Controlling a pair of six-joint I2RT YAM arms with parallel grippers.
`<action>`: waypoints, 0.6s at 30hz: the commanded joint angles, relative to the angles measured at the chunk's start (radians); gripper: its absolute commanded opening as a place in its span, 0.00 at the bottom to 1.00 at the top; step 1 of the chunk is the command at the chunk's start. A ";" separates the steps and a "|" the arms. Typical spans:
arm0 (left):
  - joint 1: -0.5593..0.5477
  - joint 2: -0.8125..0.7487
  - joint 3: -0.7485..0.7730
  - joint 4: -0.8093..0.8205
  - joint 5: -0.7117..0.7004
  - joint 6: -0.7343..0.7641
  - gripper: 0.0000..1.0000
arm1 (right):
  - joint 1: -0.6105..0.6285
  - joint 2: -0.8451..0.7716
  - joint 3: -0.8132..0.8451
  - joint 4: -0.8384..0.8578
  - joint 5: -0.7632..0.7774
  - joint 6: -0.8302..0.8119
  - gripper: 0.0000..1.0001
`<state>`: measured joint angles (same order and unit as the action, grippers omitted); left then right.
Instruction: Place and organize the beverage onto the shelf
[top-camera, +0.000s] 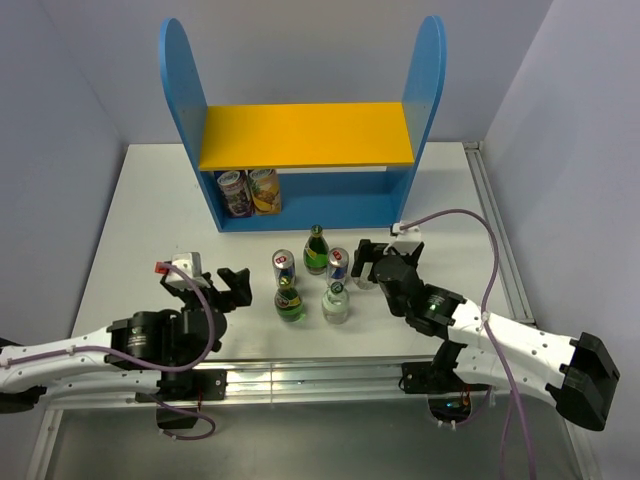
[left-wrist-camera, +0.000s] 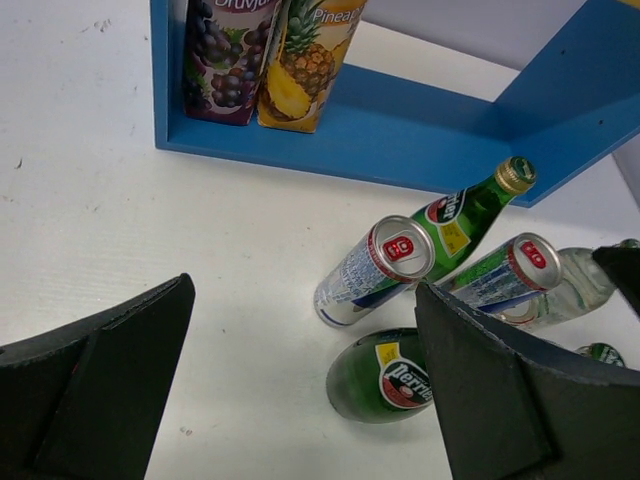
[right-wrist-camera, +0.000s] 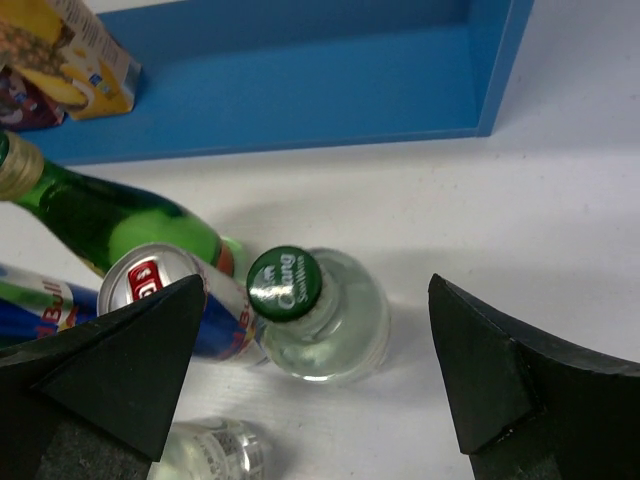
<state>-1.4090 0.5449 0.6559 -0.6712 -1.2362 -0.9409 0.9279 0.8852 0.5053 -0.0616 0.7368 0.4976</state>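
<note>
The yellow upper board (top-camera: 305, 135) hides the tops of the juice cartons (top-camera: 264, 190); the left wrist view crops them too.

We see the shelf (top-camera: 305, 135) upright at the far edge of the worktop (top-camera: 140, 230), two juice cartons (top-camera: 249, 192) side by side at its base's left end. In front, two green bottles (top-camera: 316, 250), two cans (top-camera: 283, 268) and a clear bottle (top-camera: 336, 302) stand clustered.

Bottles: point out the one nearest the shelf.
The green bottle with the gold cap; it stands closest to the shelf, the rest sit farther forward.
</note>
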 joint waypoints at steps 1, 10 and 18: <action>-0.004 0.055 0.016 -0.016 -0.025 -0.019 0.99 | -0.040 -0.023 0.009 0.059 -0.019 -0.031 1.00; -0.004 0.145 0.045 -0.051 -0.039 -0.067 0.99 | -0.098 0.035 -0.014 0.132 -0.083 -0.021 0.95; -0.004 0.093 0.027 -0.019 -0.032 -0.035 0.99 | -0.100 0.093 -0.019 0.163 -0.096 -0.013 0.90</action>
<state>-1.4090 0.6601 0.6567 -0.7139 -1.2465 -0.9852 0.8341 0.9737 0.4973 0.0475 0.6418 0.4812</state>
